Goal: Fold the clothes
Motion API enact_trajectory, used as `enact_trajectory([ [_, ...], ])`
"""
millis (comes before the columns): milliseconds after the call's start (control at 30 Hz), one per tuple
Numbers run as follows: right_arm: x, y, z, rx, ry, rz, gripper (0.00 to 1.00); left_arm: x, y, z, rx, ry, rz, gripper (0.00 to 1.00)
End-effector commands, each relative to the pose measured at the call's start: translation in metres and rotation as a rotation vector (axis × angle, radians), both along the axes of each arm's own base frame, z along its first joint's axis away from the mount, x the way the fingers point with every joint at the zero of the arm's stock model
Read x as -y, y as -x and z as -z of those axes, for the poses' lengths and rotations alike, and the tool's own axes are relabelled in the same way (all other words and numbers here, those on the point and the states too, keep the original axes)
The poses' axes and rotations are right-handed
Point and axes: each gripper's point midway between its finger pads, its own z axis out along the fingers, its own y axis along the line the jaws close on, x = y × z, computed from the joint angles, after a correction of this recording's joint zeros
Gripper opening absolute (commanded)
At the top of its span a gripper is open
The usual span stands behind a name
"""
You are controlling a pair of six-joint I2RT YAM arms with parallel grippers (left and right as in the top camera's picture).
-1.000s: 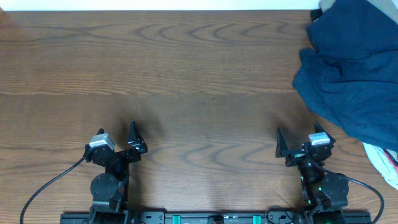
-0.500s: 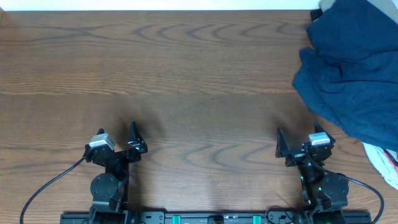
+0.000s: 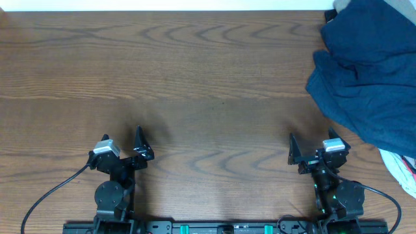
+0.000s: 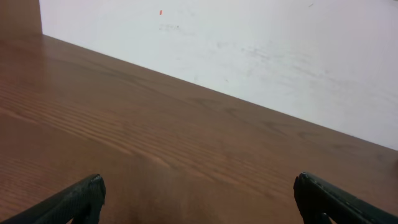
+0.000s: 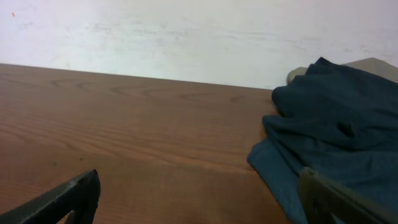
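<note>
Both claws are parked at the near edge of the table point(image 3: 208, 71), left claw point(image 3: 122, 140) and right claw point(image 3: 313, 144) spread fully wide, nothing in either, so no fold is started. The clothes point(image 3: 364, 71) lie crumpled in the far right corner, running off frame, with a white cloth point(image 3: 403, 166) at their near edge. The right claw is closer, so I'd drag them to centre with it first.

I note both arms are matte black: left arm point(image 3: 112, 179), right arm point(image 3: 338, 195). Silver-grey block point(image 3: 104, 148) on each wrist. Thin black cables point(image 3: 63, 184) trail off the bases. Green lights point(image 3: 335, 197) on right base. Left gripper point(image 4: 199, 186), right gripper point(image 5: 199, 180): dark tapered fingers.
</note>
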Motion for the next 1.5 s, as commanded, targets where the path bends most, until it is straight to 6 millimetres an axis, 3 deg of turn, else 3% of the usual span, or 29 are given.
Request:
enact_trajectory([
  [0,0.000,0.000,0.000,0.002,0.012,0.001,0.99,-0.004,0.001,0.018,-0.057,-0.007,-0.021,0.98],
  [567,0.002,0.000,-0.001,0.002,-0.026,0.017,0.99,-0.004,0.001,0.020,-0.095,-0.011,-0.021,0.98],
  [767,0.012,-0.003,0.008,-0.056,-0.085,0.084,0.99,-0.004,-0.003,0.018,-0.165,-0.019,-0.020,0.98],
  [1233,0.011,-0.029,0.015,-0.386,-0.055,0.118,0.99,-0.001,-0.010,0.000,-0.521,-0.052,-0.009,0.97],
  [1467,0.009,-0.055,0.028,-0.669,0.017,0.118,0.99,0.021,-0.007,0.000,-0.631,-0.010,0.114,0.98],
])
